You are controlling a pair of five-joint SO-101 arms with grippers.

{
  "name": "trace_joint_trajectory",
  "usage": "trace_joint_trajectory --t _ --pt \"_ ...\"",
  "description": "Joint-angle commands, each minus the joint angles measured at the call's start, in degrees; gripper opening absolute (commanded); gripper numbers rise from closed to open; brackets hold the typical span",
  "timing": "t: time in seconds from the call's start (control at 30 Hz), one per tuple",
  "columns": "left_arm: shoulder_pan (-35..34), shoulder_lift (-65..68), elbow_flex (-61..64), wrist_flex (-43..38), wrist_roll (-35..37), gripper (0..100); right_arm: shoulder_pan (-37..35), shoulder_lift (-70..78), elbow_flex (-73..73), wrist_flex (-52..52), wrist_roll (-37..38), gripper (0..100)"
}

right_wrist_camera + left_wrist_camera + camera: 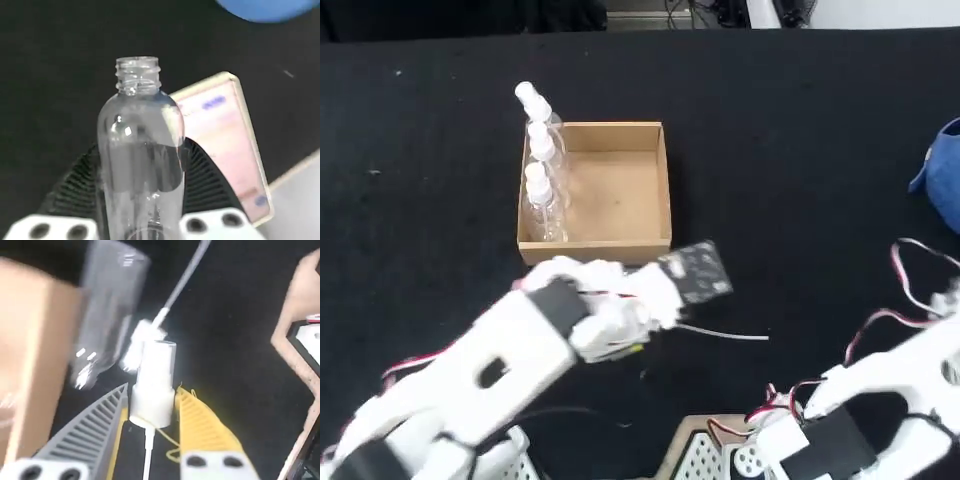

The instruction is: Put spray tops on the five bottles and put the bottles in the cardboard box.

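The cardboard box (620,190) sits open in the middle of the black table, with three capped clear bottles (542,180) standing along its left wall. My left gripper (152,390) is shut on a white spray top (152,375) whose thin tube (185,277) points back toward it. It hangs just in front of the box's front wall (655,312), tube (730,333) trailing left. A blurred clear bottle (107,315) shows beside the box wall (30,355). My right gripper (142,150) is shut on an uncapped clear bottle (137,125), neck pointing away.
A blue object (945,180) lies at the table's right edge, also past the held bottle (265,7). A pale board (225,140) lies under the right gripper. Wooden arm bases (695,445) stand at the front edge, and red and white cables (910,280) loop above the right arm.
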Motion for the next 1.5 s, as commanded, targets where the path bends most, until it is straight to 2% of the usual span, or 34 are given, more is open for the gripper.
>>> trace_joint_trajectory --t 0.0,0.23,0.33,0.47,0.6,0.73,0.87,1.07,1.3,1.47 --pt "-6.46 -15.12 -6.02 5.19 0.26 3 -7.65 -4.79 -5.85 4.04 -5.98 1.1" --pt "-9.10 -27.60 -14.29 5.10 0.26 3 -21.80 -16.04 -3.74 4.13 -18.46 1.0" --pt "-11.03 -27.96 -17.71 1.32 0.26 3 -28.40 -20.88 -2.07 3.78 -24.09 1.0" --pt "-15.78 -27.96 -19.38 -13.45 1.32 3 -39.47 -26.59 0.13 1.23 -30.33 1.1" --pt "-17.54 -27.78 -18.59 -32.09 10.46 3 -50.29 -31.08 5.76 -7.65 -34.73 1.1" --pt "-17.54 -27.87 -15.16 -42.90 16.70 3 -57.93 -34.95 14.46 -19.34 -38.51 1.1" --pt "-17.54 -27.87 -10.33 -52.04 17.93 3 -63.12 -38.90 23.60 -31.12 -39.12 1.1" --pt "-17.54 -28.48 -3.74 -71.82 17.93 3 -67.96 -44.97 34.51 -42.90 -39.12 1.1" --pt "-16.66 -27.87 0.04 -74.02 18.20 3 -76.48 -50.07 44.53 -53.36 -39.12 1.1" --pt "-14.73 -27.87 0.04 -74.02 24.35 3 -77.89 -52.88 50.59 -58.81 -38.77 1.1"
